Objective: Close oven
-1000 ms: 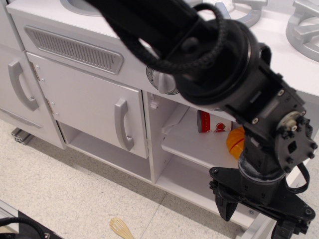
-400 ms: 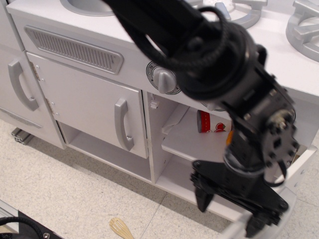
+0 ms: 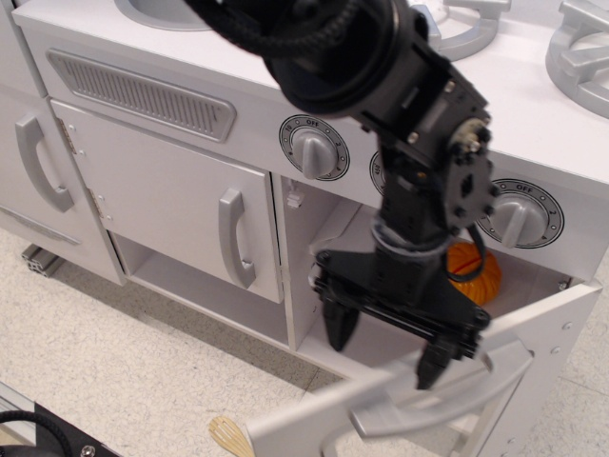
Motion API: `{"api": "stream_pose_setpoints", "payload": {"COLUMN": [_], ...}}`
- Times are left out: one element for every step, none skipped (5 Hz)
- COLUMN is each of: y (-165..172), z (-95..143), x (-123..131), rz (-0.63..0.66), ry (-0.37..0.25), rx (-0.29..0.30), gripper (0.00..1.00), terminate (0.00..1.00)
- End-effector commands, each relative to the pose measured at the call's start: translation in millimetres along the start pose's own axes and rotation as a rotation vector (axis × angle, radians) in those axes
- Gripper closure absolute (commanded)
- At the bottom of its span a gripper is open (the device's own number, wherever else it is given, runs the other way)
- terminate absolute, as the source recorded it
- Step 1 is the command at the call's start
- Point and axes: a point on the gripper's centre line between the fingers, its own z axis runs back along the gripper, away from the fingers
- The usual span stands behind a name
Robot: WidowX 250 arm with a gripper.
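Since a moment ago, we have swung the oven point(image 3: 447, 400) door sideways from wide open to part-closed at lower right, still ajar. Inside its white cavity sits an orange ribbed ball point(image 3: 473, 271). Our black gripper point(image 3: 385, 346) spreads its fingers apart above the smooth grey bar handle point(image 3: 440, 391).

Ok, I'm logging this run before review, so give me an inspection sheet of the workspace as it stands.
Surface: speckled floor.
Job's things: oven door partly closed, not shut; bar handle faces the camera.
Clutter: wooden utensil on the floor; orange object inside the oven.
Grippers: gripper open, fingers spread over the door's edge.
Cables: black cable looped on the arm.
Surroundings: cupboard door closed; knobs above.
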Motion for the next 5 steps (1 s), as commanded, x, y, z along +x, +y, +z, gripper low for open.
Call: {"api": "stream_pose_setpoints", "payload": {"y": [6.0, -4.8, -12.6, -4.5, 5.7], "z": [33.4, 23.3, -7.6, -34.6, -48.0], "x": [0.8, -18.2, -23.2, -16.4, -7.8], "rz": [-0.018, -0.070, -0.075, -0.013, 0.040], "ry": [-0.079, -0.089, -0.030, -0.052, -0.115], "rx": [0.000, 0.024, 0.067, 0.086, 0.073], "gripper": [0.00, 0.00, 0.00, 0.00, 0.00], "terminate": [0.00, 0.00, 0.00, 0.00, 0.00]}}
